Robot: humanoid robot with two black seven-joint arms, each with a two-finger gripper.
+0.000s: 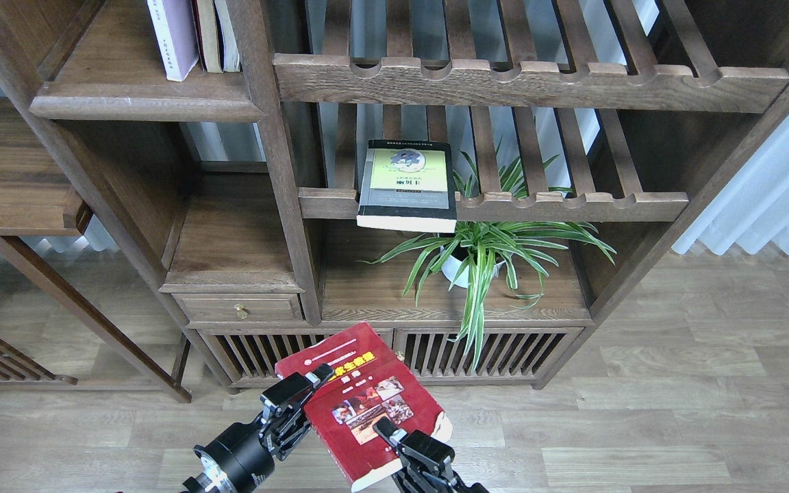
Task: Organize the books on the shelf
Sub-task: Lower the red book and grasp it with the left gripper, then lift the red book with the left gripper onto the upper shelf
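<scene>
The red book (360, 404) with a yellow title and photos is held low in front of the bookcase, tilted. My right gripper (394, 441) is shut on its near lower edge. My left gripper (296, 397) is at the book's left edge, with one finger (309, 381) lying on the cover and the other hidden beneath. The black book (407, 185) with a yellow-green panel lies flat on a slatted rack, overhanging its front rail. The white book with a lavender edge (170, 38) stands on the solid shelf (141, 104) at the upper left.
Two thin books (220, 34) stand beside the white book. A potted spider plant (483, 253) sits on the lower board under the slatted rack (572, 204). A small drawer (240, 308) and slatted base doors are behind the red book. Wooden floor lies to the right.
</scene>
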